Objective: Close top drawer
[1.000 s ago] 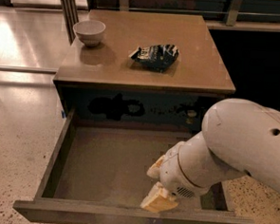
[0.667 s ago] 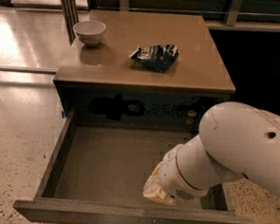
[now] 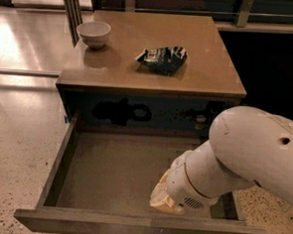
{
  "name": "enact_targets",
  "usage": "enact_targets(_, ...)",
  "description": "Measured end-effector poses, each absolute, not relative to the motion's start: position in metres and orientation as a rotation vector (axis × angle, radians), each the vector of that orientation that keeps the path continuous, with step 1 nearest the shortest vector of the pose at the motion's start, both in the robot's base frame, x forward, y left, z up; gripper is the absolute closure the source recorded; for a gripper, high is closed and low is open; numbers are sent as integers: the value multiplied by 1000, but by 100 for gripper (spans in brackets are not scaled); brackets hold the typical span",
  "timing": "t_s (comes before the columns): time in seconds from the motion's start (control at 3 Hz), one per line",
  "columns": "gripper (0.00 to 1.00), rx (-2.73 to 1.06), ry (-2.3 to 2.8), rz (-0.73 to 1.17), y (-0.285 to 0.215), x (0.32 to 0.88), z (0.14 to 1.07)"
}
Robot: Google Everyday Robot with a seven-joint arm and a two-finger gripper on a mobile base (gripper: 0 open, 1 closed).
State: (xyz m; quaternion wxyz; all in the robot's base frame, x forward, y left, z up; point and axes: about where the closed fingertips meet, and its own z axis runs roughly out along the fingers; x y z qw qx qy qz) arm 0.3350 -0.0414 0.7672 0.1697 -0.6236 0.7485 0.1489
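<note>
The top drawer (image 3: pixel 108 171) is a wide, shallow dark-brown drawer, pulled far out of the cabinet (image 3: pixel 204 73). Its smooth bottom is bare and its flat front (image 3: pixel 90 223) runs along the bottom of the view. My gripper (image 3: pixel 162 198), with yellowish tips, hangs from the bulky white arm (image 3: pixel 254 150). It sits inside the drawer at the right, just behind the front panel. The arm hides the drawer's right side.
A white bowl (image 3: pixel 94 33) and a crumpled dark snack bag (image 3: pixel 162 59) lie on the cabinet top. Speckled floor (image 3: pixel 15 146) lies to the left, and a dark railing runs behind the cabinet.
The arm has shifted slightly and the gripper tips have drawn together low against the drawer front. The drawer stands as far out as before.
</note>
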Motion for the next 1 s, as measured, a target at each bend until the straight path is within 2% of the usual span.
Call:
enact_targets(0.67,100,-1849,2167,441,-24,297,722)
enact_targets(1.0,100,-1776,2233,577,-20,277,672)
